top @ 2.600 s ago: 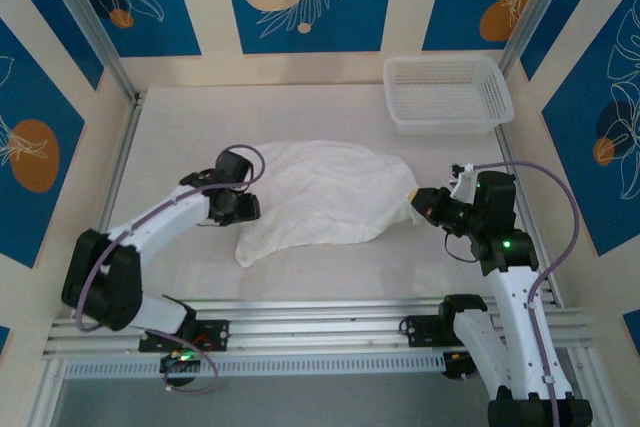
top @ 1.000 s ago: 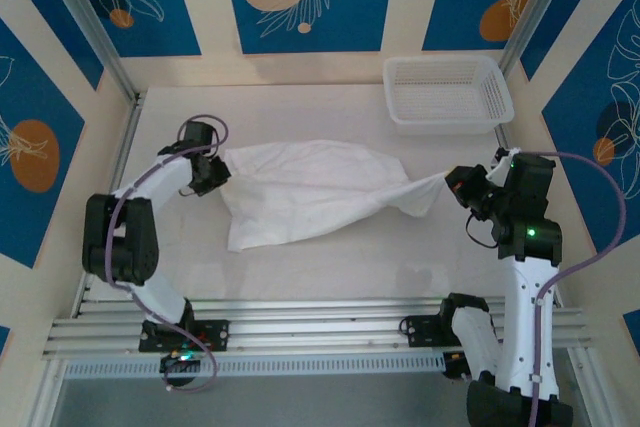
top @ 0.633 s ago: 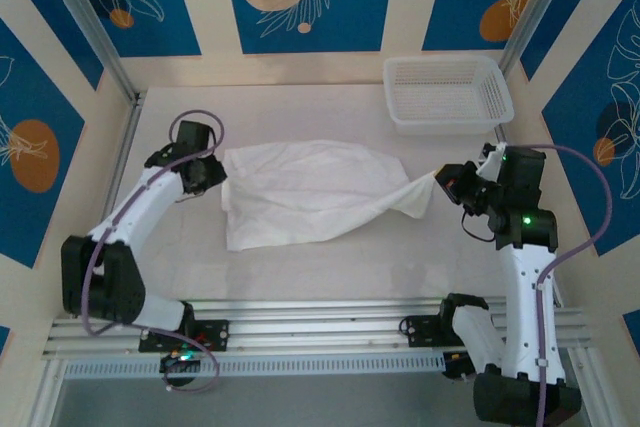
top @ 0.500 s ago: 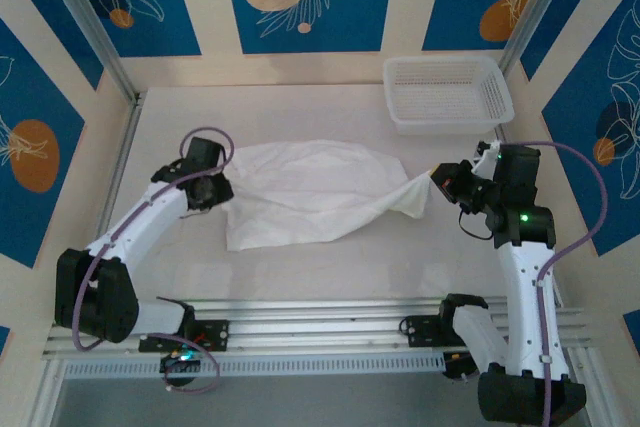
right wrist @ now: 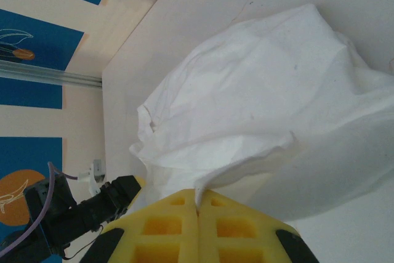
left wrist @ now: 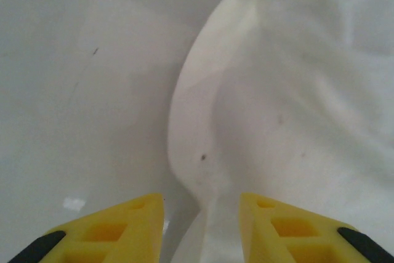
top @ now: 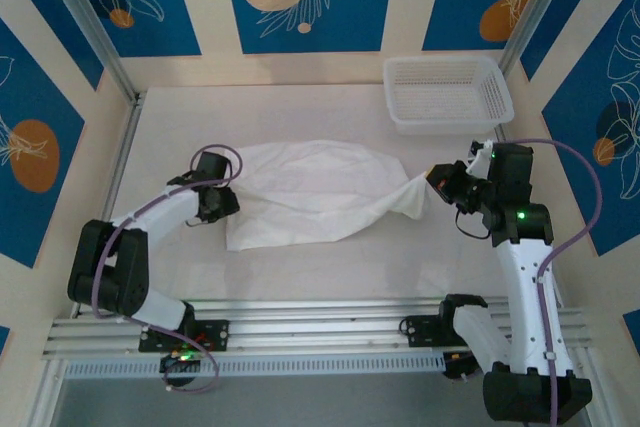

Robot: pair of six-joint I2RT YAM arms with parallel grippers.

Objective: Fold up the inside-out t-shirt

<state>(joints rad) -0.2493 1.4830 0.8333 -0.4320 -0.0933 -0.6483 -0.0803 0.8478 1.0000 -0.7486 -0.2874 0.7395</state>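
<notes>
The inside-out t-shirt (top: 310,192) lies crumpled across the middle of the table, a plain white cloth. Its right end rises off the table to my right gripper (top: 436,181). In the right wrist view the yellow fingers (right wrist: 178,226) are shut on a thin edge of the t-shirt (right wrist: 258,90), which hangs away from them. My left gripper (top: 230,202) sits low at the shirt's left edge. In the left wrist view the left gripper (left wrist: 202,226) is open, and a folded edge of the t-shirt (left wrist: 295,90) runs into the gap without touching either finger.
A white mesh basket (top: 450,127) stands at the back right, just beyond the right gripper. Bare white table (left wrist: 80,90) lies left of the shirt. Patterned walls close the table on three sides. The left arm (right wrist: 74,214) shows beyond the shirt in the right wrist view.
The left gripper closed a little, came lower, and moved slightly left by the shirt's left edge. The right gripper rose and shifted slightly right, holding its end.
</notes>
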